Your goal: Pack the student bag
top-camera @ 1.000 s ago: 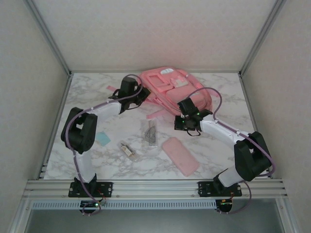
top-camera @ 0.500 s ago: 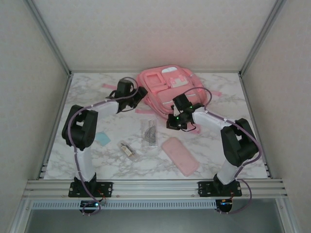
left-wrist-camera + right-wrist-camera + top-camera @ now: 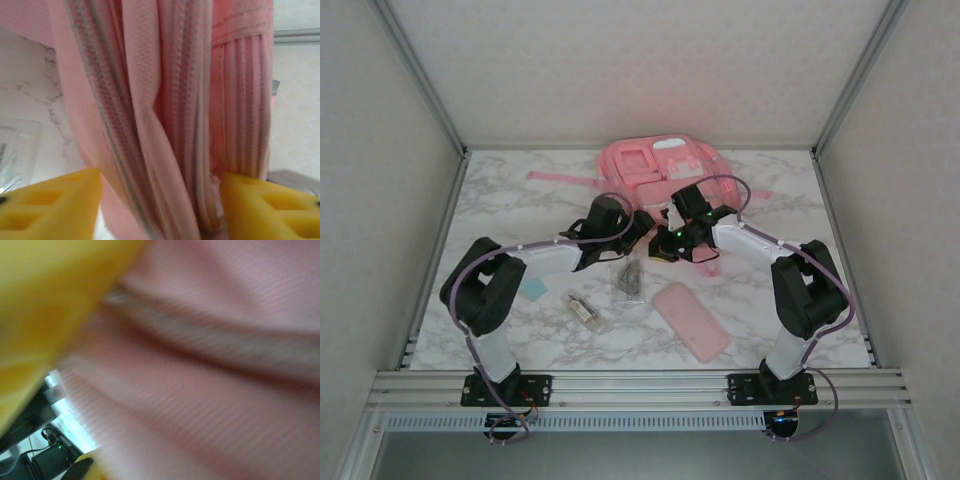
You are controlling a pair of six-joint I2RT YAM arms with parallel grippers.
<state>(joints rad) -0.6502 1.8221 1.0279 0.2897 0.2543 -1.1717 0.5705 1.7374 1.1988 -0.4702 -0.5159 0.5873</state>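
Between my left gripper's (image 3: 160, 200) yellow fingers (image 3: 50, 205) the student bag (image 3: 165, 100) is hanging, its zipper folds and ribbed trim filling the gap and brushing the right-hand finger. These jaws are standing apart, but I cannot tell whether they are pinching the fabric. Left of them, the marble table (image 3: 30, 95) and a clear plastic sleeve (image 3: 15, 150) are showing. My right gripper (image 3: 665, 243) is sitting just beside the left one at the bag's near edge, its jaws clamping a pink fold.
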